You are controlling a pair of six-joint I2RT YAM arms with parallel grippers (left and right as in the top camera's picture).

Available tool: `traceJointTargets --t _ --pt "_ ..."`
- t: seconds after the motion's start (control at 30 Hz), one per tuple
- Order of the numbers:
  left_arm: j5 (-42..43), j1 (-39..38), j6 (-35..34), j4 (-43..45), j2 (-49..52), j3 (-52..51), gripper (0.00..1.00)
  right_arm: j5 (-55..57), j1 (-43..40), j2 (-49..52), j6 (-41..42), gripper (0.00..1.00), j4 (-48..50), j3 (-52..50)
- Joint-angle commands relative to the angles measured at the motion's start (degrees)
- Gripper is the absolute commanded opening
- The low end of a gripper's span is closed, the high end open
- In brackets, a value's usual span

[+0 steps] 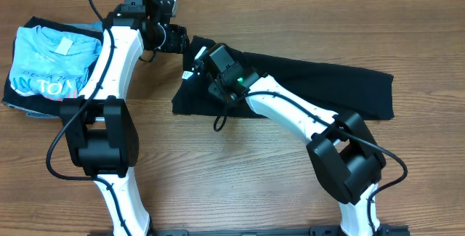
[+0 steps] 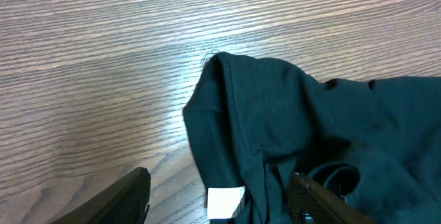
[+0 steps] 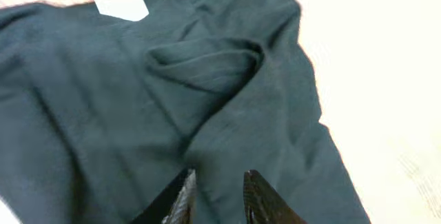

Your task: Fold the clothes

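**Black T-shirt lay in a long band while both hands worked at its left end**

The black T-shirt (image 1: pixel 320 83) lay on the worktop (image 1: pixel 240 171) as a long, narrow band. It ran from about the middle toward the right edge and sat nearer the far edge than the near one. Its left end was rumpled, with a rounded fold of cloth and a small white label (image 2: pixel 225 203) showing.

The left hand (image 1: pixel 173 38) was at that left end, close to the far edge. In its wrist view the fingers were spread wide. One finger (image 2: pixel 117 203) was over bare wood and the other (image 2: pixel 324 203) was over the black cloth, with the shirt's corner lying between them and nothing pinched.

The right hand (image 1: pixel 197 56) sat just beside it, over the same end of the shirt. Its two fingers (image 3: pixel 180 196) stood close together with a narrow gap, pointing at dark cloth. Whether they nipped any fabric could not be told.

A light blue T-shirt (image 1: pixel 51 62) with lettering lay on a darker pile at the far left corner, well apart from the black one.
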Motion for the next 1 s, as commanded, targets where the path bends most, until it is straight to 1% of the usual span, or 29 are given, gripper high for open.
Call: traceJointTargets --t 0.0,0.33,0.4,0.47,0.8,0.83,0.87,0.9,0.97 --pt "-0.5 -0.1 -0.3 0.2 -0.2 1.0 0.68 1.7 -0.2 2.8 0.1 0.26 2.1 -0.5" --pt "-0.5 -0.1 -0.3 0.5 -0.2 1.0 0.69 -0.1 -0.2 4.3 3.2 0.27 1.8 -0.5" --pt "-0.5 -0.1 -0.3 0.5 -0.2 1.0 0.69 -2.5 -0.2 4.3 3.4 0.33 1.2 -0.5" --pt "-0.5 -0.1 -0.3 0.5 -0.2 1.0 0.69 -3.5 -0.2 4.3 5.8 0.34 1.1 -0.5" --pt "-0.5 -0.1 -0.3 0.5 -0.2 1.0 0.69 -3.5 -0.2 5.2 6.4 0.34 1.2 -0.5" --pt "-0.5 -0.1 -0.3 0.5 -0.2 1.0 0.74 -3.5 -0.2 5.4 6.4 0.35 1.2 -0.5" --pt "-0.5 -0.1 -0.3 0.5 -0.2 1.0 0.81 -3.5 -0.2 5.9 6.4 0.35 1.2 -0.5" --pt "-0.5 -0.1 -0.3 0.5 -0.2 1.0 0.84 -3.5 -0.2 6.3 6.4 0.35 1.4 -0.5" --pt "-0.5 -0.1 -0.3 0.5 -0.2 1.0 0.86 -3.5 -0.2 7.1 6.3 0.36 1.9 -0.5"
